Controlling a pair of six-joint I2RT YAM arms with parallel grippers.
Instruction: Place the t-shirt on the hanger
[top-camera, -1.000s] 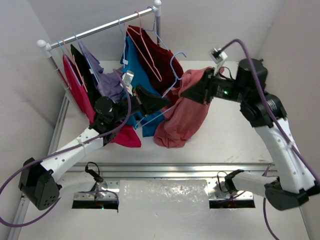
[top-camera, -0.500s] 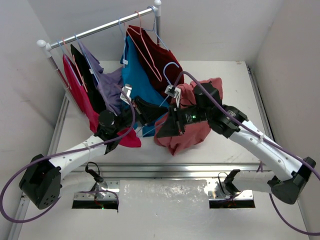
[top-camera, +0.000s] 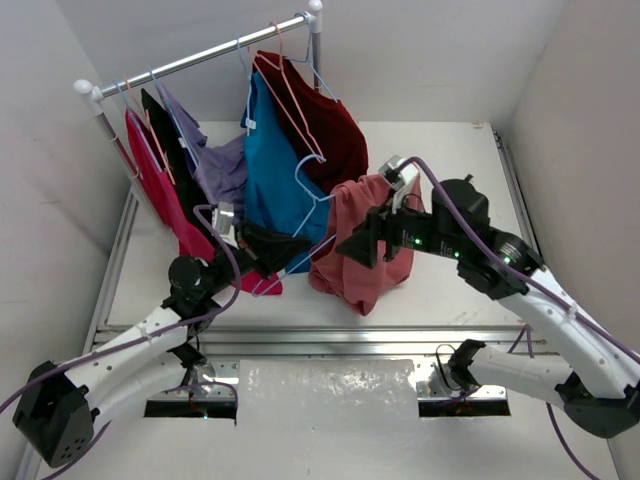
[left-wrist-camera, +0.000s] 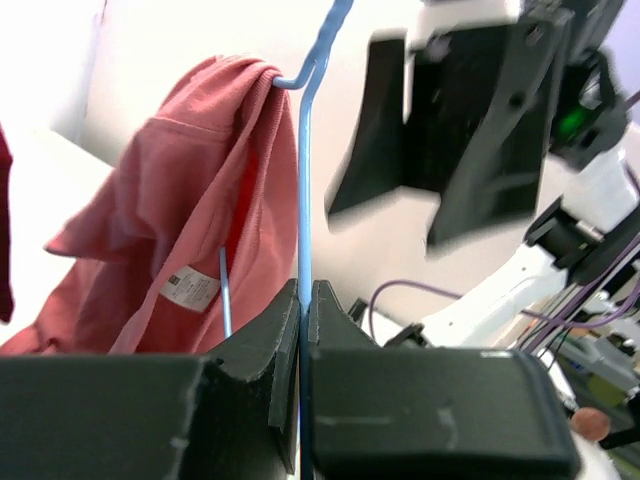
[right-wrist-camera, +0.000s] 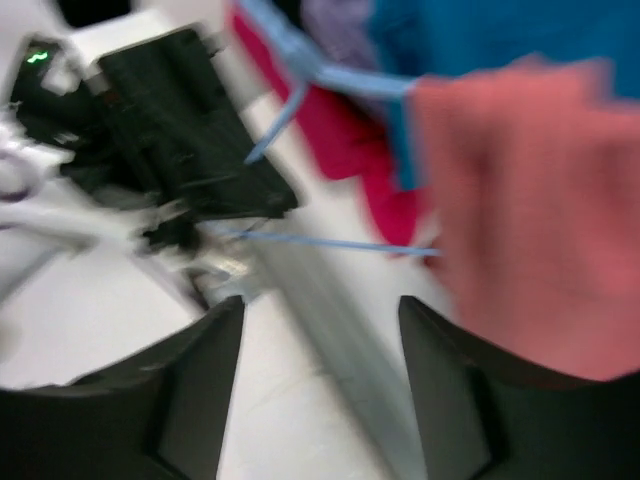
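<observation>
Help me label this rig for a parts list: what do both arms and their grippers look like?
Both arms have white link shells, black joints and black bases. A purple cable loops along the left arm and the right arm. The left gripper and right gripper are black wedges with two flat fingers; a green light glows near the right one.

Illegible label (left-wrist-camera: 190, 288) on the t-shirt (left-wrist-camera: 120, 235).

The white surface (top-camera: 450, 150) is edged by metal rails (top-camera: 350, 335) at 3, 6 and 9 o'clock. A clothes rack (top-camera: 200, 58) stands on it from 10 to 12 o'clock. Near the centre the t-shirt (top-camera: 365, 250) hangs low over it; whether its hem touches the surface cannot be told.
</observation>
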